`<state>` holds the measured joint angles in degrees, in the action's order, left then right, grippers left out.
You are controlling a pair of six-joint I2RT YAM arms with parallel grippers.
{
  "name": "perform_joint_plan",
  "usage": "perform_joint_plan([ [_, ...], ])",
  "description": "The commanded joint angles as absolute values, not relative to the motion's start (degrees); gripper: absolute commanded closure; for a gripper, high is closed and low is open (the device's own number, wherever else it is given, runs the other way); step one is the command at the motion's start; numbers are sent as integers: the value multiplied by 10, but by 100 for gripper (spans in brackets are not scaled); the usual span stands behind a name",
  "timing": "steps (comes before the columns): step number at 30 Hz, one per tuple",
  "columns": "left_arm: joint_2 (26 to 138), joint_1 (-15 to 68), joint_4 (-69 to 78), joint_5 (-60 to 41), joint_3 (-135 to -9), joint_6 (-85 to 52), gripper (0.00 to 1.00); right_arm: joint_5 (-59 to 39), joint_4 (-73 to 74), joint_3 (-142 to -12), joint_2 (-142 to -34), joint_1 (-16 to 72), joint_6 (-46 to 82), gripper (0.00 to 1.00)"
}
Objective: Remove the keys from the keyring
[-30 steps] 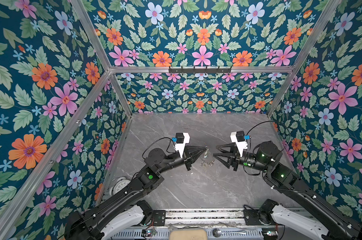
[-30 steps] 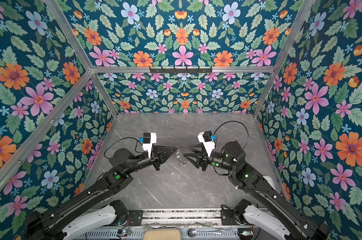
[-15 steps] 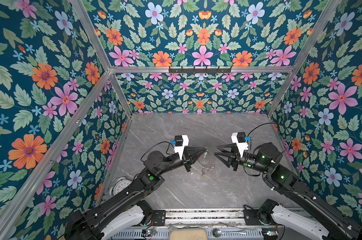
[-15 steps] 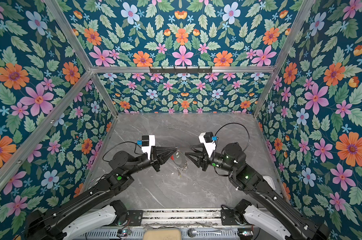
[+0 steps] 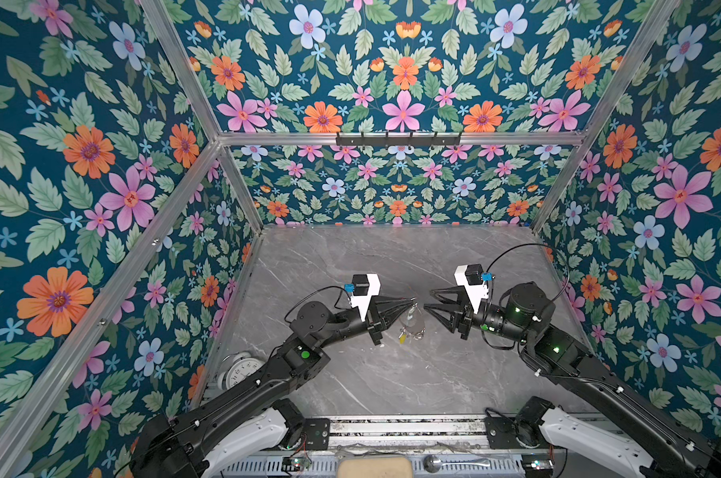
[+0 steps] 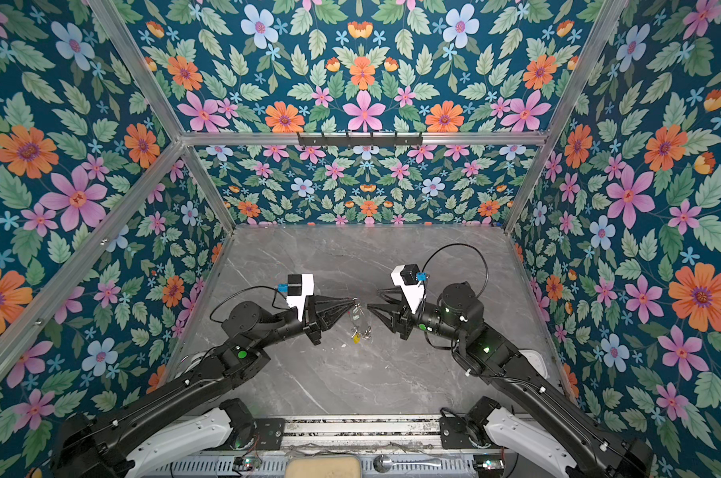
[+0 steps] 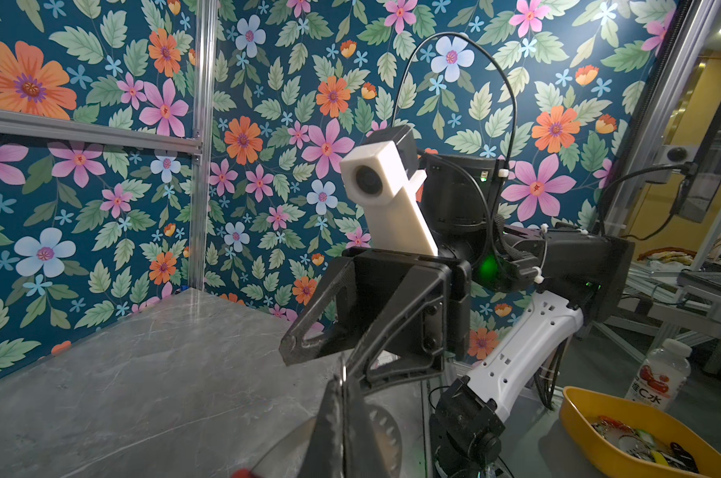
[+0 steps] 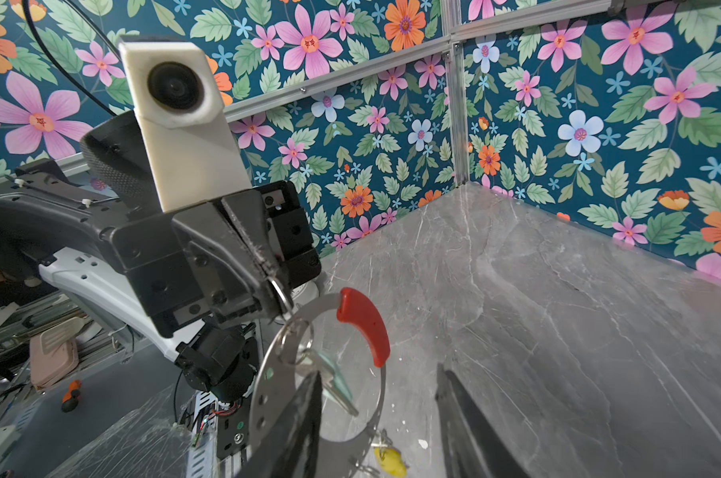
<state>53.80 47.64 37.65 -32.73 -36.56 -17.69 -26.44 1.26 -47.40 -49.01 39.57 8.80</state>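
Walls (image 5: 102, 165): covered in floral print.
Table (image 5: 350, 256): grey marble.
Left gripper (image 5: 411, 301): closed tight; keyring (image 8: 265, 389) is pinched by a small ring (image 8: 278, 289) on its rim and held up over mid-table.
Right gripper (image 5: 428, 300): jaws partly apart, nothing clamped, tips just beside keyring.
Keyring: hung from left tips, red section near the grip.
Keys (image 8: 334, 385): hung on keyring.
Yellow tag (image 8: 387, 459): farthest from the grip.

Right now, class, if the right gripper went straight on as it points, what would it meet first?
Probably the large thin grey hoop keyring with a red section, hanging from the shut left gripper, or its pale-tagged silver key; depth is unclear.
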Motion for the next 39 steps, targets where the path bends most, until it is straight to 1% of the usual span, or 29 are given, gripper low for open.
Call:
perform_joint_plan([
  [1,540,476,404,-337,-366,-167,100,-289,26,-478,-496,396,80,51],
  [16,550,476,413,-346,-366,-166,100,-364,10,-497,-544,396,82,45],
  [25,551,475,415,-345,-364,-167,100,-360,0,-500,-545,396,75,45],
  [33,546,475,408,-337,-363,-165,100,-330,-64,-516,-510,388,35,46],
  [35,545,476,407,-336,-362,-166,100,-367,-46,-510,-503,355,59,47],
  [37,544,475,407,-336,-361,-165,100,-418,4,-498,-498,312,107,47],
  [39,542,476,408,-336,-361,-167,100,-452,45,-491,-498,289,147,48],
])
